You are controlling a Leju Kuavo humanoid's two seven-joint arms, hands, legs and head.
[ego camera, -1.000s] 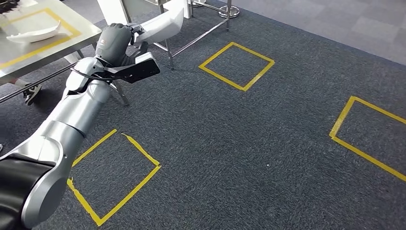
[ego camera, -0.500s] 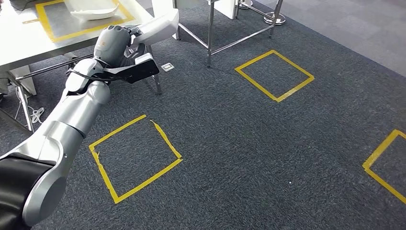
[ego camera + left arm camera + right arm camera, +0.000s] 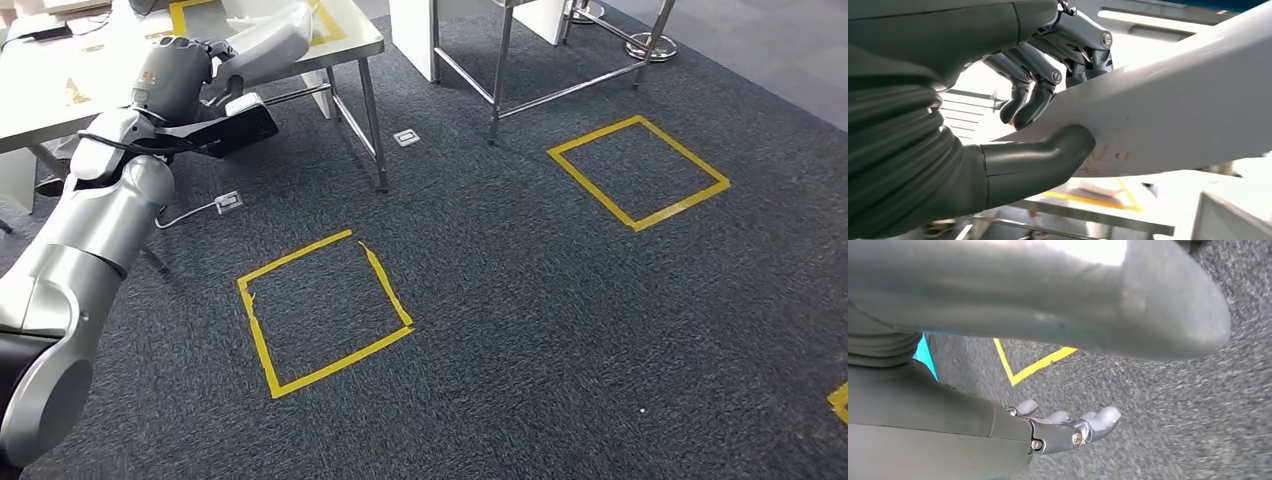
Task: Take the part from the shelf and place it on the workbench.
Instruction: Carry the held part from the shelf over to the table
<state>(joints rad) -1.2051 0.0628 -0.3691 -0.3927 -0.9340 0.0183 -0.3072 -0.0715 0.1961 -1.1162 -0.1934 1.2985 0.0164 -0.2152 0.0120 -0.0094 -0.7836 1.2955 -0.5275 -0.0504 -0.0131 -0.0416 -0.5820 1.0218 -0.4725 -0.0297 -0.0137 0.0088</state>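
Head view: high on the body, facing forward and down over dark carpet with yellow tape squares; the counter sits in the far left corner of the frame, and the left arm comes in from below left. Left wrist view: right behind the left robot hand, very close — it faces along the white part toward the counter's yellow-taped top, which the head view also shows. Right wrist view: close behind the right robot hand, facing down at the carpet and a yellow tape corner — floor shared with the head view.
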